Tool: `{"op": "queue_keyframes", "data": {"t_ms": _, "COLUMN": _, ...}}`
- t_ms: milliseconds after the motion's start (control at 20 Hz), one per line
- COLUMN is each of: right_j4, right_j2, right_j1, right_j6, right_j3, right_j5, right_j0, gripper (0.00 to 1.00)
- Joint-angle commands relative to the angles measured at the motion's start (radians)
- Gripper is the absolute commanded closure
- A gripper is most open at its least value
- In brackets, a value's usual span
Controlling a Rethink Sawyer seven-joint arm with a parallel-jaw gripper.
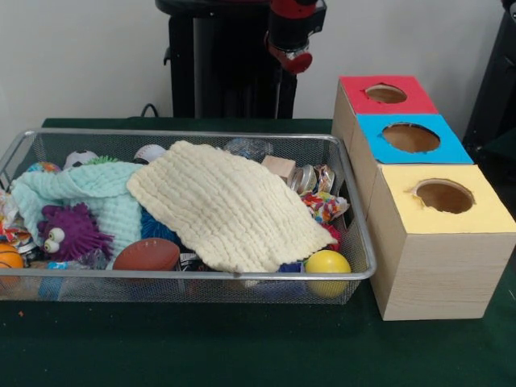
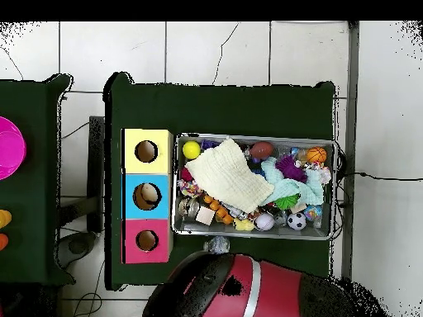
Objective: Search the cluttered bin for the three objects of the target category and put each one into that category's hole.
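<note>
Just outside the bin (image 1: 355, 266), fingers (image 1: 296, 60) touch nothing

Light was even and soft, seemingly from overhead. The boxes (image 1: 427, 193) cast a faint shadow on the green cloth (image 1: 242, 347). The bin (image 1: 185, 278) mesh showed mild glare, and the arm (image 1: 294, 32) beside it looked slightly blurred.
</note>
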Motion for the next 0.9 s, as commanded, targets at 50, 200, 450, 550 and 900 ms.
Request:
{"op": "queue_keyframes", "data": {"t_ms": 50, "right_j4": -0.038, "right_j2": 0.011, "right_j1": 0.087, "right_j6": 0.296, "right_j3": -0.172, "right_j5": -0.200, "right_j0": 0.016, "gripper": 0.00}}
{"op": "queue_keyframes", "data": {"t_ms": 200, "right_j4": -0.066, "right_j2": -0.001, "right_j1": 0.120, "right_j6": 0.319, "right_j3": -0.188, "right_j5": -0.287, "right_j0": 0.022, "gripper": 0.00}}
{"op": "queue_keyframes", "data": {"t_ms": 450, "right_j4": -0.070, "right_j2": -0.003, "right_j1": 0.172, "right_j6": 0.343, "right_j3": -0.198, "right_j5": -0.399, "right_j0": 0.031, "gripper": 0.00}}
{"op": "queue_keyframes", "data": {"t_ms": 550, "right_j4": -0.070, "right_j2": -0.004, "right_j1": 0.194, "right_j6": 0.336, "right_j3": -0.209, "right_j5": -0.431, "right_j0": 0.021, "gripper": 0.00}}
{"op": "queue_keyframes", "data": {"t_ms": 900, "right_j4": -0.078, "right_j2": -0.011, "right_j1": 0.251, "right_j6": 0.281, "right_j3": -0.270, "right_j5": -0.461, "right_j0": -0.052, "gripper": 0.00}}
